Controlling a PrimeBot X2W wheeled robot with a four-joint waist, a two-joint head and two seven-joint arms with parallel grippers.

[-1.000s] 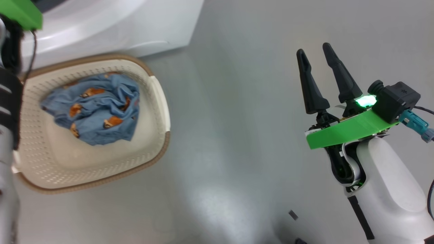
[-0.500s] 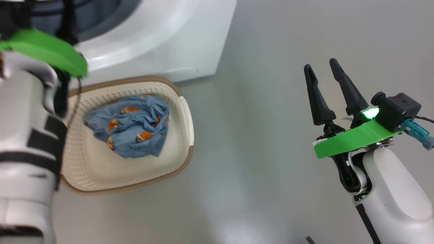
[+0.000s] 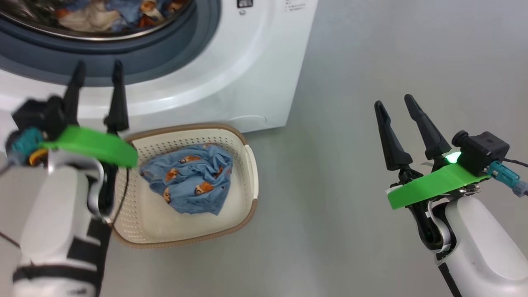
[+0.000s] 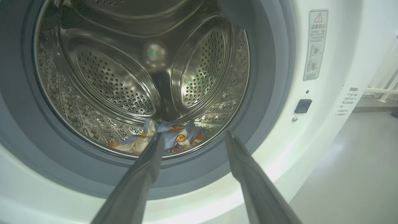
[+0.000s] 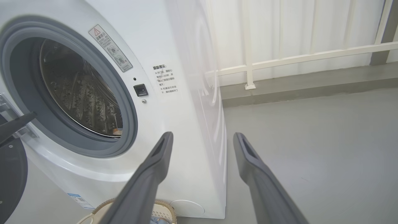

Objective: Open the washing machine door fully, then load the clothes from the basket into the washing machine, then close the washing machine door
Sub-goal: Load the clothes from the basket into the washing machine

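Washing machine (image 3: 247, 74): seen at the top left of the head view with its mouth uncovered; a grey rubber ring (image 4: 270, 93) is set around the perforated steel drum (image 4: 108, 81).
Washing machine door (image 5: 9, 177): shown as a dark rounded edge at the lower left of the right wrist view, swung clear of the mouth; how far it is swung cannot be told.
Clothes in the drum (image 4: 169, 140): a small heap of light blue and cream fabric with orange-brown print is laid at the bottom of the drum, near the front lip.
Basket (image 3: 173, 231): placed on the grey floor (image 3: 350, 62) just in front of the machine, near its right front corner.
Garment in the basket (image 3: 189, 181): one crumpled light blue piece with orange-brown figures is seen in the middle of the basket.
Left gripper (image 4: 194, 134): held open with a wide gap between the fingers and nothing gripped; it is pointed at the lower edge of the mouth, outside the drum, beside the basket's left end.
Right gripper (image 3: 395, 103): held open likewise, with nothing gripped; it is raised over bare floor, well apart from the basket and to the right of the machine.
Machine front: a warning sticker (image 4: 314, 43) and a small dark square socket (image 4: 303, 105) are placed right of the mouth; a blue label (image 5: 79, 199) is stuck low down.
Background: a white railing (image 5: 295, 56) is seen behind the machine.
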